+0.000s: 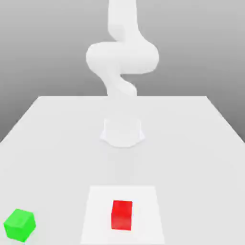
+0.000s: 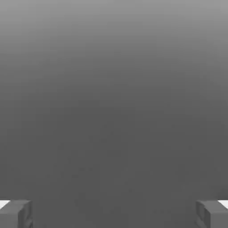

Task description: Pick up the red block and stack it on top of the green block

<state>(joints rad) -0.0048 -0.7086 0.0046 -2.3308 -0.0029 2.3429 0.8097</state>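
Apparently at the outset, with gripper (image 2: 114, 214) open and empty.
Remaining: lifting red block (image 1: 122, 215) onto green block (image 1: 19, 225), exterior view's near left.

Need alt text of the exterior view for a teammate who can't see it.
A glossy red block rests on a white square on a pale table; a bright green block sits apart near the view's left edge. Behind them stands a white robot arm.

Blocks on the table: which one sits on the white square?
The red block. The green block lies off the square, toward the exterior view's left.
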